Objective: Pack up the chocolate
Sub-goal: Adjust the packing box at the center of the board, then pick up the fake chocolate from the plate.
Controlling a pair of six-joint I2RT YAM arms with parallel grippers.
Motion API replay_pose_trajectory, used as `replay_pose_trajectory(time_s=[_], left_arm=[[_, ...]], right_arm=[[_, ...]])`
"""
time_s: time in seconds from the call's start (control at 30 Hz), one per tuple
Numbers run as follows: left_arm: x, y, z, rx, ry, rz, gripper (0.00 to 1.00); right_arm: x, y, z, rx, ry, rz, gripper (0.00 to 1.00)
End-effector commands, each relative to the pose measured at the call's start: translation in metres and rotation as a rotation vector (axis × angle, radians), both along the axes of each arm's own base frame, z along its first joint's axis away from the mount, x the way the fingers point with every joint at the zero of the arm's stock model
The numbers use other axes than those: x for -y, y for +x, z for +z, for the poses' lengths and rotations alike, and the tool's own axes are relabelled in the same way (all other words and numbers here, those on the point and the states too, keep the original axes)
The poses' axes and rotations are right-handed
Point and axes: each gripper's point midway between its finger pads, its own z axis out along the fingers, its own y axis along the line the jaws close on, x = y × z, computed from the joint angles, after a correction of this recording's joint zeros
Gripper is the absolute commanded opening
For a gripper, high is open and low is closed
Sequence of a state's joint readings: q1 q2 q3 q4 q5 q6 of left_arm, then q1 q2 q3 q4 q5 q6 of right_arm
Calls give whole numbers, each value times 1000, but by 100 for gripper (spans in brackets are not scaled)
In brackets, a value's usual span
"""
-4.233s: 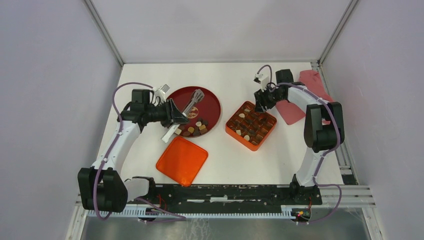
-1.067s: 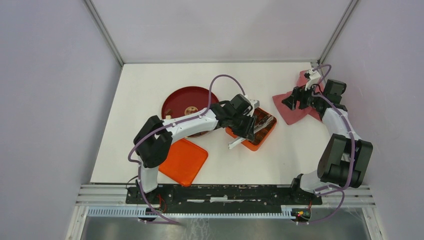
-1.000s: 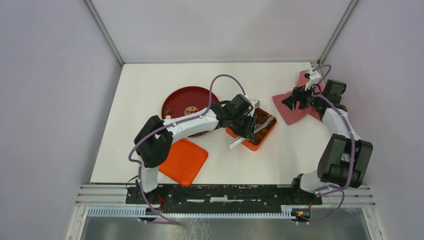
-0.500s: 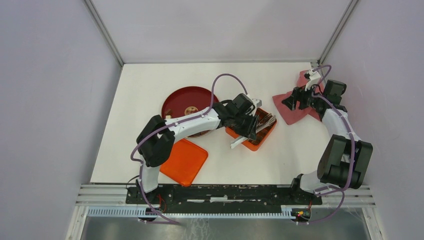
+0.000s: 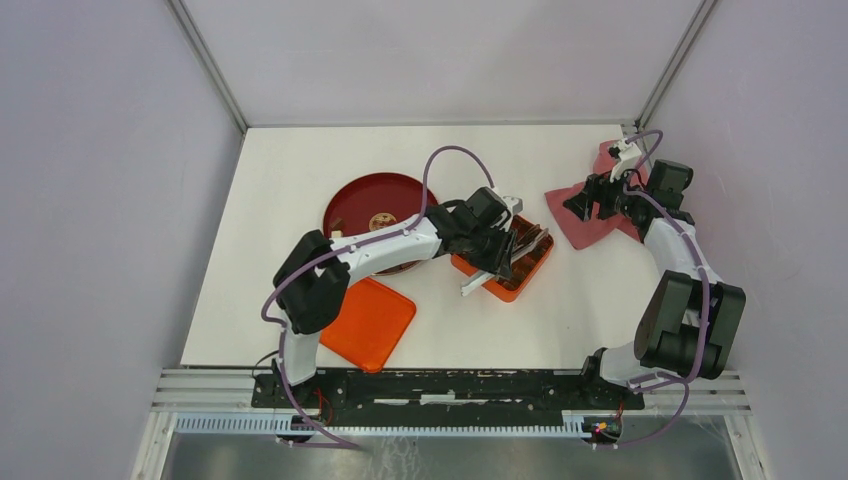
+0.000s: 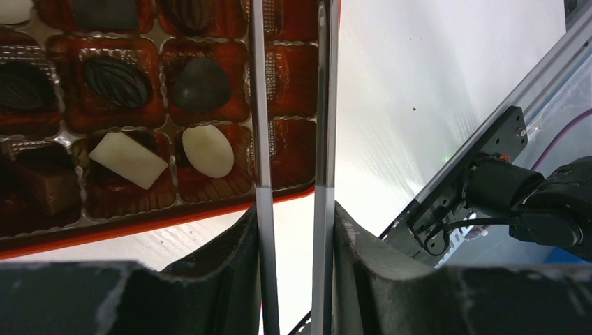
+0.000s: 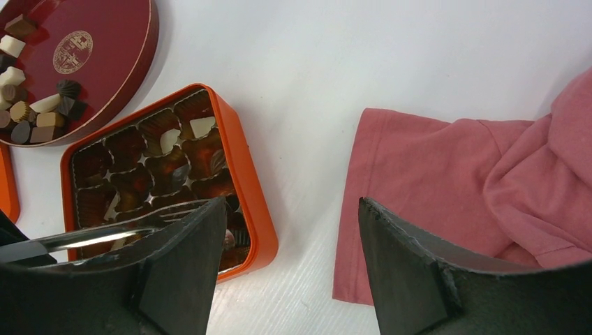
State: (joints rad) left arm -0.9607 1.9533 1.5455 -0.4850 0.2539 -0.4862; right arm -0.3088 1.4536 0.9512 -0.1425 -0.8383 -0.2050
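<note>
Overhead: the left claw (image 5: 497, 250), clamped on metal tongs (image 5: 530, 243), reaches over the orange box (image 5: 512, 292). The right claw (image 5: 578, 203) hangs well apart above a pink cloth (image 5: 585, 228).

Left wrist: the tong blades run lengthwise over the box's edge row, with packed chocolate (image 6: 207, 150) just beside them. The tips are out of frame.

Right wrist: jaws apart, empty. Loose chocolate on the red plate (image 7: 119, 42) lies nearer the left arm.

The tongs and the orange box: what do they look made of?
The tongs look like polished metal: thin, silvery strips with bright glare. The orange box looks like painted tin or hard plastic, smooth and slightly glossy; I cannot tell which.
</note>
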Motion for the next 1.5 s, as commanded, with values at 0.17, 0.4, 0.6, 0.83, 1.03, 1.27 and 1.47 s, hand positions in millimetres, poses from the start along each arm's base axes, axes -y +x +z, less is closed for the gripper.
replay_pose_trajectory(time_s=[0.17,0.4,0.6,0.83,1.03,1.27,1.47], left_arm=[[-41,21,81,209,-56,104,39],[-146,43,94,220,3,284,40],[-237,45,87,164,145,408,40],[-270,10,72,23,280,416,39],[-276,-8,54,-96,345,433,39],[-266,4,41,-112,336,406,40],[-262,20,32,-103,368,370,40]], right_arm=[[-11,-4,19,76,23,70,75],[-25,-10,18,85,32,136,75],[-43,-12,16,86,-12,206,75],[-68,-14,14,82,-59,302,75],[-77,-16,10,72,-63,326,75],[-80,-20,8,72,-62,332,75],[-81,-20,8,73,-58,334,75]])
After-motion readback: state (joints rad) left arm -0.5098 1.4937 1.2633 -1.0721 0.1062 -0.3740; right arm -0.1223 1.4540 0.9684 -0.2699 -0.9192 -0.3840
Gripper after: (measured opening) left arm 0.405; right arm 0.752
